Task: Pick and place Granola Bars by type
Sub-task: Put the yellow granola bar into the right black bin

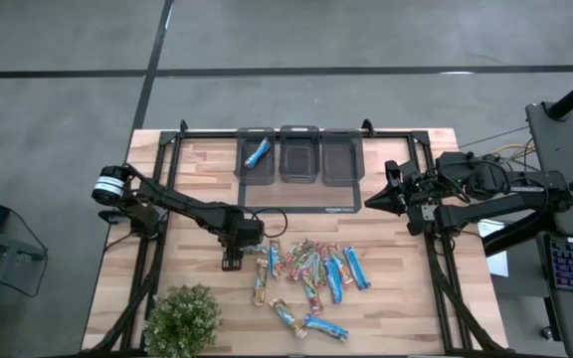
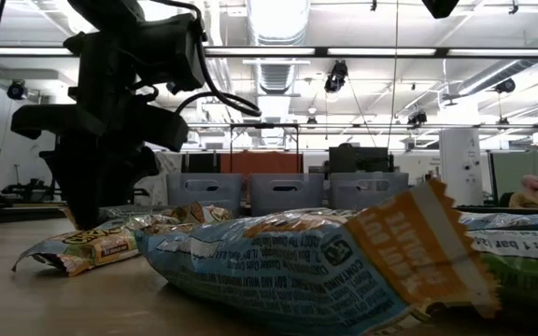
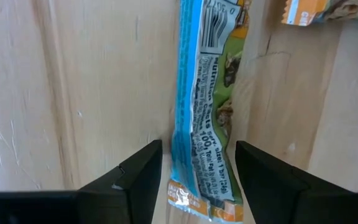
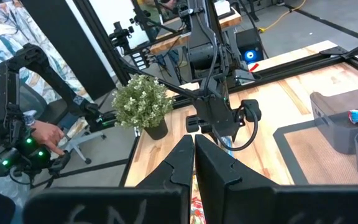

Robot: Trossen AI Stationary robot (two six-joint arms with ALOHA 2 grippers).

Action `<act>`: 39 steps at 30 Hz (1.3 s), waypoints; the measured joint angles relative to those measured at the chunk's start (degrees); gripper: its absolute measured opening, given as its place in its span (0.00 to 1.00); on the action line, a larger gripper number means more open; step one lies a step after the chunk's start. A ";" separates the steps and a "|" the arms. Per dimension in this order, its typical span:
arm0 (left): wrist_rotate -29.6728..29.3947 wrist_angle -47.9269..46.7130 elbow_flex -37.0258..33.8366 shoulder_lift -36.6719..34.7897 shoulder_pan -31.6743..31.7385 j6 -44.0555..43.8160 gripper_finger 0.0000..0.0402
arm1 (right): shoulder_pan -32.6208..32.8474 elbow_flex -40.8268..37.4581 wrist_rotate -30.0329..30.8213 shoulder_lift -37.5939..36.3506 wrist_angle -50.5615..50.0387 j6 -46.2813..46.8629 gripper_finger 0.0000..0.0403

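Surface: wooden table (image 1: 197, 169) bounded by a black frame, grey floor around it
Background: low view shows an open hall with ceiling lights; right wrist view shows a person's hand (image 4: 45, 138) on a handheld controller beyond the table
Bins: three grey bins (image 1: 299, 155) in a row at the far edge, on a dark mat
Sorted item: one blue bar (image 1: 257, 152) lies in the left bin
Granola Bars: main pile (image 1: 311, 267) of blue and multicoloured wrappers scattered at table centre, toward the near edge; two more bars lie nearer still
Plant: leafy green plant (image 1: 181, 318) at the near left corner, well apart from the bins
Left gripper (image 1: 233, 261): lowered at the left edge of the pile, fingers part open, one on each side of a blue-edged bar (image 3: 205, 124); pads not seen touching the wrapper
Right gripper (image 1: 373, 202): raised at the right side near the right bin, fingers pressed together, holding nothing
Low view: large blue wrapper (image 2: 297, 266) fills the foreground
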 joint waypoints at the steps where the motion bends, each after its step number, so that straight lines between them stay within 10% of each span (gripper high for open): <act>1: 0.00 0.03 0.00 0.00 0.00 -0.24 0.47 | 0.00 0.00 0.00 -0.01 0.00 0.00 0.02; 39: 1.23 0.24 0.22 0.00 0.00 -1.00 0.19 | 0.00 0.00 0.31 0.00 0.00 0.00 0.02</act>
